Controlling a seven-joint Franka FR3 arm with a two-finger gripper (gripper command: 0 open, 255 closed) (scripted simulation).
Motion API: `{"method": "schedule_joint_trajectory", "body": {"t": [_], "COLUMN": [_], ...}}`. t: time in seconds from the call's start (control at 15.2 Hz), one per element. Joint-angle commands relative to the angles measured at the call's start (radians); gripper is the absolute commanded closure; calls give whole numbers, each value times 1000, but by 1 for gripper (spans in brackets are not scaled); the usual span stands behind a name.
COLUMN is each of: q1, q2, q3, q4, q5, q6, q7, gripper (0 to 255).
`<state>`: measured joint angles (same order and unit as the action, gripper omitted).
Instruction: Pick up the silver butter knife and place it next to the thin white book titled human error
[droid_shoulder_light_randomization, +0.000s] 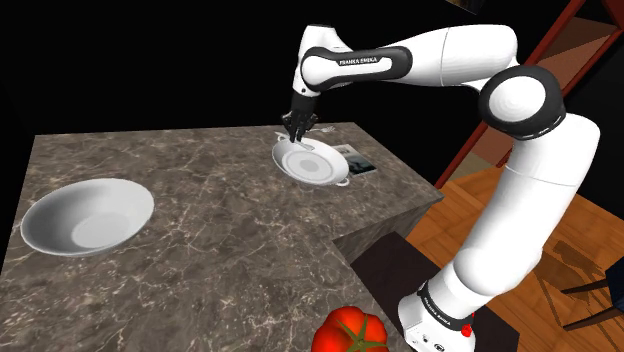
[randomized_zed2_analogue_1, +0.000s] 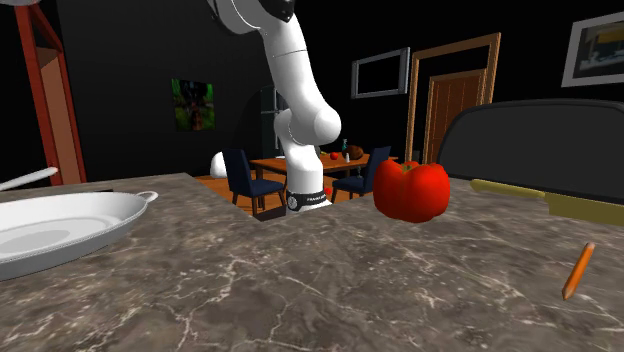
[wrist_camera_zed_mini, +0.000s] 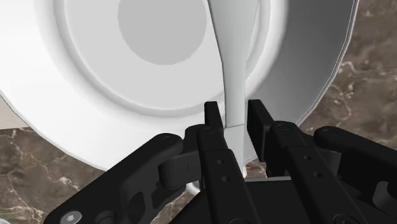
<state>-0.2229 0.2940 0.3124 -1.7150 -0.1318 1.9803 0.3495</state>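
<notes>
**Gripper** (wrist_camera_zed_mini: 234, 108): mine, the only one. My fingers (wrist_camera_zed_mini: 213, 118) are drawn in to a narrow gap, with the knife handle pressed between them on both sides. I judge it clasped, not merely straddled. In the shoulder view the gripper (droid_shoulder_light_randomization: 300, 130) hangs at the far left rim of the dish.

**Knife** (wrist_camera_zed_mini: 233, 63): pale grey, slim. Its long axis runs straight out from my hand and away from the fingertips. The narrow handle is in the grip and the wider blade reaches out over the dish. My fingers close across its thin width, square to its length. In the second exterior view the knife (randomized_zed2_analogue_1: 25, 180) shows just above the dish's rim.

**Dish** (wrist_camera_zed_mini: 70, 108): white, shallow, with small handles, directly below the knife. It also shows in the shoulder view (droid_shoulder_light_randomization: 312, 163) and the second exterior view (randomized_zed2_analogue_1: 120, 207).

**Book** (droid_shoulder_light_randomization: 360, 163): thin and flat on the counter (droid_shoulder_light_randomization: 200, 250), touching or just beside the dish on the shoulder view's right. Its cover looks dark with a pale edge. The dish lies between my hand and the book.

**Move ahead, as I judge it**: lift the knife clear of the rim, carry it over the dish toward the book, and lay it down alongside.
</notes>
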Motion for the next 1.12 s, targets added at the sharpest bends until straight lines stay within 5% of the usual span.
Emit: {"method": "schedule_joint_trajectory", "body": {"t": [0.0,1.06], "q1": [-25,-21], "q2": [24,91], "q3": [-17,-28], "q4": [37,-58], "q5": [-3,-31], "q6": [-11,146], "q7": [-45,-23], "gripper": [255,255]}}
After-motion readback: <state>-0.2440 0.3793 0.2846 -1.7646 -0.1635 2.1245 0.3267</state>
